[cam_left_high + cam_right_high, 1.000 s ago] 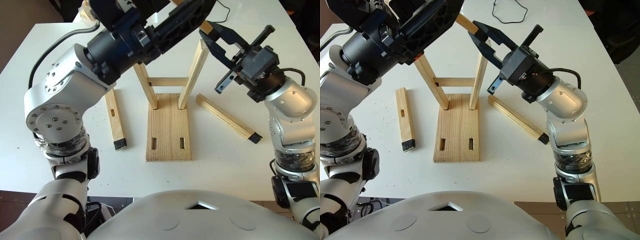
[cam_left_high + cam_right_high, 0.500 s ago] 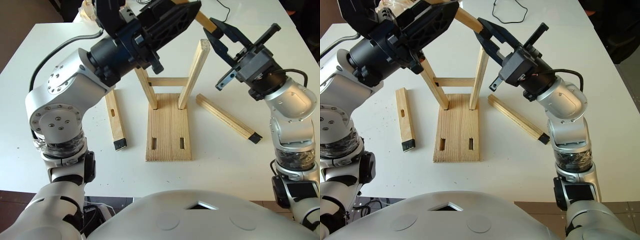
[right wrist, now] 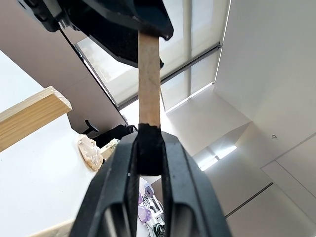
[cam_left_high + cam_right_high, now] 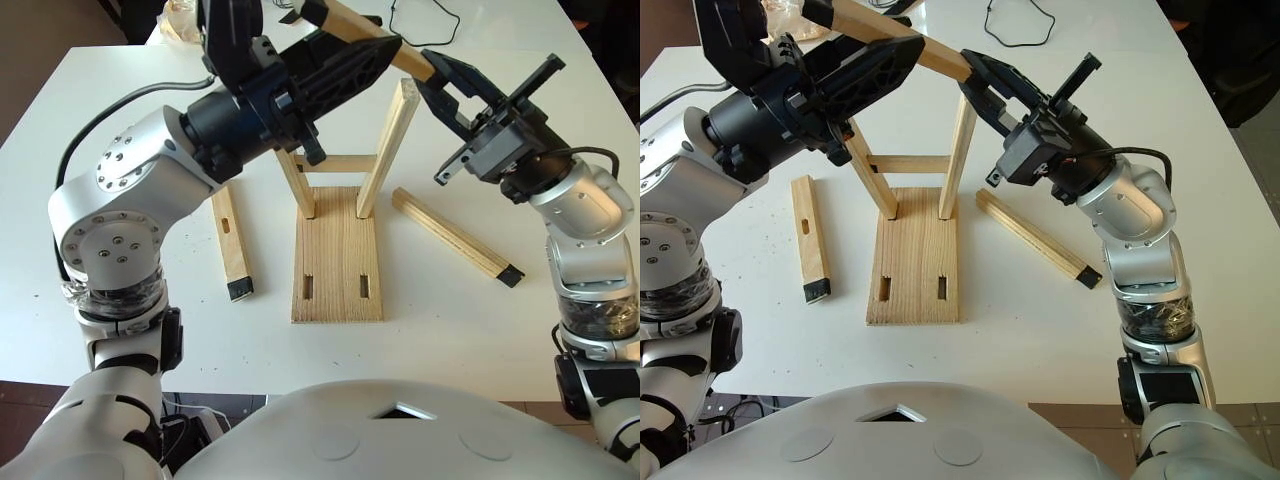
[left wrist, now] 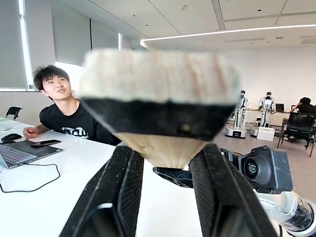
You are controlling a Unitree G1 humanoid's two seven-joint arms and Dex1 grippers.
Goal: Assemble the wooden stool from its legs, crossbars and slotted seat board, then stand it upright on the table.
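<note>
Parts lie loose on the white tabletop on either side of your work. A slotted leg of square-section wood lies left of centre in the head view, with a black cap on its near end. A slanted leg lies right of centre, also black-capped. A dark cable loops at the top edge, and a crumpled pale bag sits at upper left.

The seat board, a flat plank of pale grained wood, lies at centre with two empty slots at its near end. Two upright legs stand in its far slots, joined by a crossbar. Your left arm covers the top of the left upright.

The raised crossbar is held in the air across the upper centre and passes just above the right upright's top. Your left gripper has its black fingers pinching that crossbar on two sides. Your right gripper has its fingers clamped on a black-capped end of the same crossbar.
</note>
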